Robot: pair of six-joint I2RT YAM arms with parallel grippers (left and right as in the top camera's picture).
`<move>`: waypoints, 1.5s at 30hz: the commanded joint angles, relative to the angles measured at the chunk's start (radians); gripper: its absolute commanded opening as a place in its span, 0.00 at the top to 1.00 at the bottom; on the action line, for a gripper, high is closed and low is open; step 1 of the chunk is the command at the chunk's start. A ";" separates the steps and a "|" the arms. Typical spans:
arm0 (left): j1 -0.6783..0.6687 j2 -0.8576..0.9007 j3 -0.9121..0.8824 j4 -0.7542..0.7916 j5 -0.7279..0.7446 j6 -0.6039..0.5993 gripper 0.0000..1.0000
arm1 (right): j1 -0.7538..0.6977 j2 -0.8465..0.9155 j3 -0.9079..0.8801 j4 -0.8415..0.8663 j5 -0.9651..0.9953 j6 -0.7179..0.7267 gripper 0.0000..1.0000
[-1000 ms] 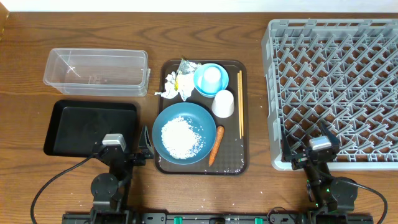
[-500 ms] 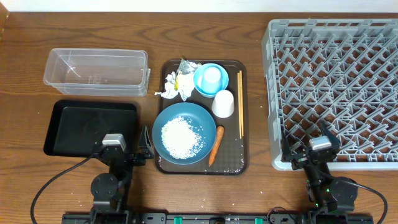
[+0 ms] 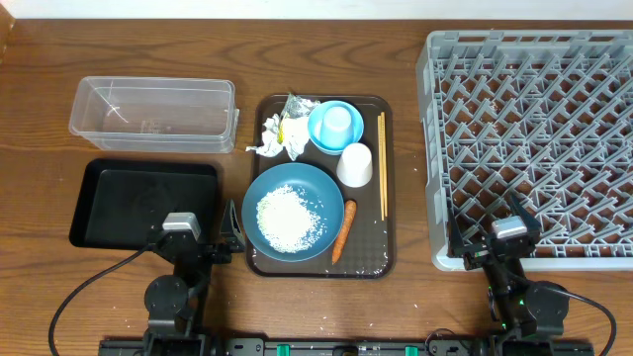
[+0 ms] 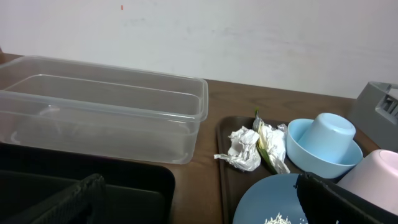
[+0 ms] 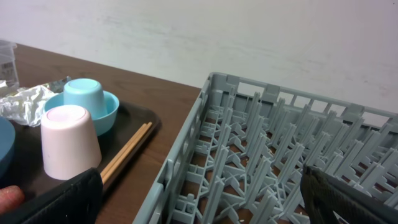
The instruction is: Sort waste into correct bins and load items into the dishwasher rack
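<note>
Left fingers (image 4: 68, 199) just off brown tray (image 3: 368, 237) near-left corner, right fingers (image 5: 62, 199) well right of tray. Both spread wide, empty. On tray: tissue (image 3: 265, 148), wrapper (image 3: 294, 117) far-left; carrot (image 3: 342, 229) near-right; rice (image 3: 285, 218) in dark blue bowl (image 3: 318, 186). Likely first: pinch tissue from above, clear of light blue bowl (image 3: 318, 136).

A robot lab bench staged as a kitchen: wood-grain table (image 3: 40, 109), bare white wall (image 4: 249, 37), cabled arm bases (image 3: 173, 297) at the bottom edge, dishwasher rack (image 3: 534, 129) at right.

Black arms (image 3: 176, 262), grey caps (image 3: 181, 223), black cables (image 3: 87, 282)
</note>
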 commanded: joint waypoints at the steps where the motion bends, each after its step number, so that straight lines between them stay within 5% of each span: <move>1: -0.003 -0.005 -0.024 -0.022 -0.001 0.016 0.00 | -0.013 -0.006 -0.001 -0.004 0.006 -0.011 0.01; 8: -0.003 -0.005 -0.024 0.070 0.074 0.006 0.00 | -0.013 -0.006 -0.001 -0.004 0.006 -0.011 0.01; 15: -0.003 -0.005 -0.024 0.175 0.209 -0.137 0.00 | -0.013 -0.006 -0.001 -0.004 0.006 -0.011 0.01; 21: -0.003 -0.005 -0.024 0.261 0.211 -0.238 0.00 | -0.013 -0.006 -0.001 -0.004 0.006 -0.011 0.01; 39: -0.003 -0.005 -0.024 0.381 0.194 -0.255 0.00 | -0.013 -0.006 -0.001 -0.004 0.006 -0.011 0.01; 45: -0.003 -0.005 0.002 0.394 0.428 -0.266 0.00 | -0.013 -0.006 -0.001 -0.004 0.006 -0.011 0.01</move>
